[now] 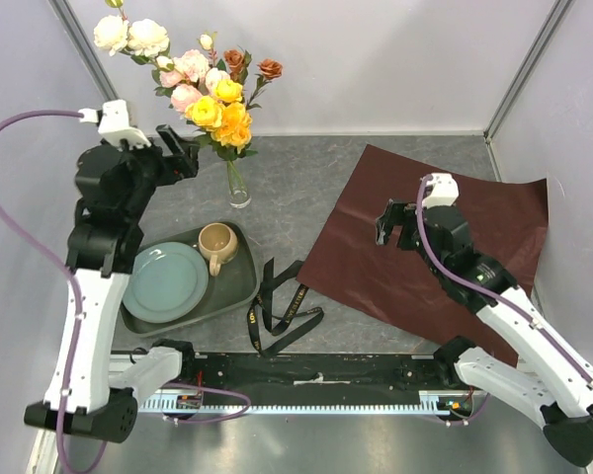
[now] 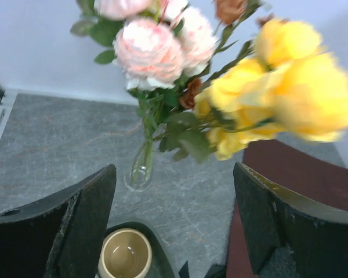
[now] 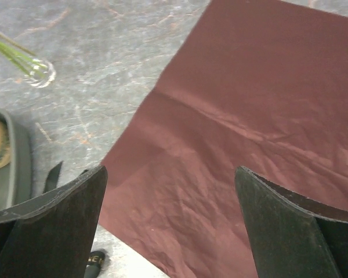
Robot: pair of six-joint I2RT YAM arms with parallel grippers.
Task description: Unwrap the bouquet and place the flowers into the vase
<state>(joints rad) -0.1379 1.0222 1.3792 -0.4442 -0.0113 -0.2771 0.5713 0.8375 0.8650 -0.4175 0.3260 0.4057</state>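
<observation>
Standing in the small clear glass vase (image 1: 238,185) at the grey counter's (image 1: 306,168) back: yellow, pink, cream and rust artificial rose sprays (image 1: 212,94). Flat maroon wrapping paper (image 1: 455,267) and black ribbon (image 1: 282,311) lie apart. Left claw (image 1: 188,146), right claw (image 1: 388,229): both wide open, empty. Task looks complete.

The flowers (image 1: 217,99) stand in the clear vase (image 1: 238,186), maroon paper (image 1: 376,281) flat beside.

Dark tray (image 1: 241,284): teal plate (image 1: 165,281) fills its left side, tan mug (image 1: 216,243) stands upright at its back-right.
</observation>
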